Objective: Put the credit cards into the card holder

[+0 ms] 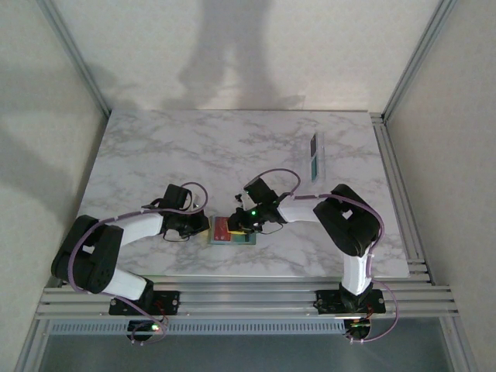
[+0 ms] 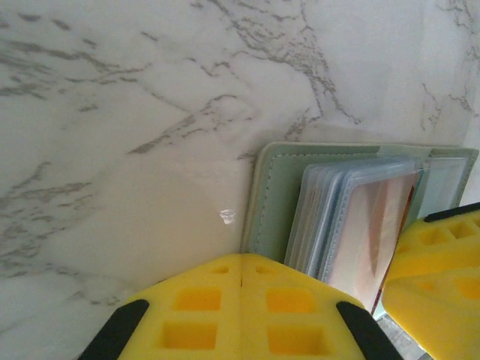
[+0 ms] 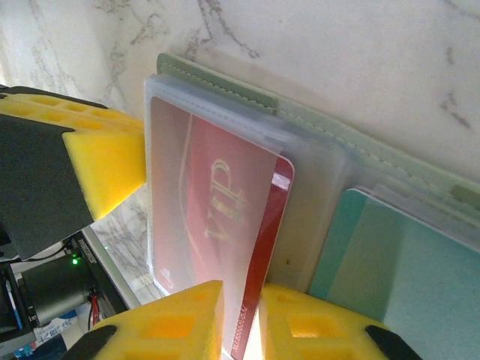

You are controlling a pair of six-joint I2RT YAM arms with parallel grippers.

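right end effector (image 3: 240, 300) straddles the red VIP card (image 3: 217, 202), left end effector (image 2: 240, 274) sits closed beside the card holder (image 2: 274, 195), so holder might skid and jam it.

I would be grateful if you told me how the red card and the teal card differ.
The red card bears gold VIP lettering; the teal card looks plain. The red card sits partway in a clear sleeve; the teal card lies further right in the right wrist view. The right claw straddles the red card's end; the teal card is not between its fingers. Both rest on the open holder.
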